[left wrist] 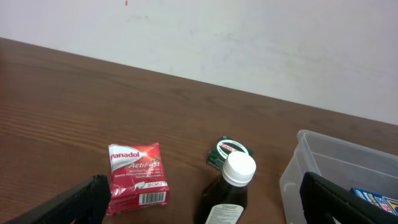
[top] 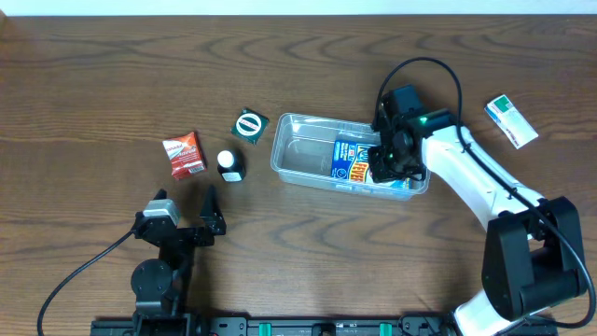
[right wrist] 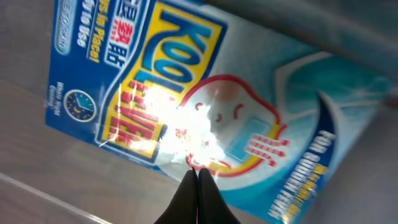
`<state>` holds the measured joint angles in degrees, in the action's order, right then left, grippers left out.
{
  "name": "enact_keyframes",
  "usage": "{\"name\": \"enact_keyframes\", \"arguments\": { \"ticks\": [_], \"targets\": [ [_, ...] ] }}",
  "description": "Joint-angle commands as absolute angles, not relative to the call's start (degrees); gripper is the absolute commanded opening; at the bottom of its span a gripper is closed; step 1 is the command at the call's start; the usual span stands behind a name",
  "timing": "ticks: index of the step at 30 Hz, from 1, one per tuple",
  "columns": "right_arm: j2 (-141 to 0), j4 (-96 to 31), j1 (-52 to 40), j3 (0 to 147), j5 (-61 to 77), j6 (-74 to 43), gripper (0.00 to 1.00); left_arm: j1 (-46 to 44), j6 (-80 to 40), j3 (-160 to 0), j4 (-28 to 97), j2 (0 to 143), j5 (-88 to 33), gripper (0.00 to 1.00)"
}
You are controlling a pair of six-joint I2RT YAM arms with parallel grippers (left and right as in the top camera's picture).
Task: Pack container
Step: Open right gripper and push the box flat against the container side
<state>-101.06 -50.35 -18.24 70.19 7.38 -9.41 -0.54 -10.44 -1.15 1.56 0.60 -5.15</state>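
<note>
Packing barely begun: one blue carton [top: 353, 161] lies flat in the right end of the container [top: 303, 149], the clear tub at mid-table, and its left half is bare. The right gripper [top: 392, 159], fingers pressed together with nothing between them, hangs over the carton; whether the tips touch its face cannot be told. The left gripper [top: 187, 203] stands spread wide and empty near the table's [top: 93, 75] front edge. It faces a red box [top: 183, 154], a dark bottle [top: 229, 165] with a white cap and a green packet [top: 250, 125], all on the wood left of the tub. A white-and-green box [top: 511, 121] lies well apart at far right. By this count one item is in, and four appear left to pack.
</note>
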Motion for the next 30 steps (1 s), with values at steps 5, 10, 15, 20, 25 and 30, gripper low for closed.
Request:
{"name": "enact_keyframes", "arguments": {
  "ticks": [5, 10, 15, 20, 25, 30],
  "targets": [
    [-100.0, -56.6, -17.1, 86.1, 6.6, -5.5, 0.01, -0.3, -9.6, -0.2, 3.6, 0.3, -5.5, 0.98],
    [-100.0, -60.3, -16.9, 91.8, 6.7, -5.4, 0.01, -0.3, -9.6, -0.2, 3.6, 0.3, -5.5, 0.98],
    [-100.1, -62.8, -16.9, 90.0, 6.6, -8.2, 0.01, -0.3, -9.6, -0.2, 3.6, 0.3, -5.5, 0.98],
    [-100.2, -60.9, -16.9, 84.9, 6.3, -11.6, 0.01, -0.3, -9.6, -0.2, 3.6, 0.3, -5.5, 0.98],
    [-100.2, -56.7, -16.4, 79.4, 6.0, -12.4, 0.01, -0.3, -9.6, -0.2, 3.6, 0.3, -5.5, 0.98],
    [-100.2, -52.8, -14.8, 76.1, 2.9, -12.4, 0.01, -0.3, -9.6, -0.2, 3.6, 0.3, -5.5, 0.98]
  ]
}}
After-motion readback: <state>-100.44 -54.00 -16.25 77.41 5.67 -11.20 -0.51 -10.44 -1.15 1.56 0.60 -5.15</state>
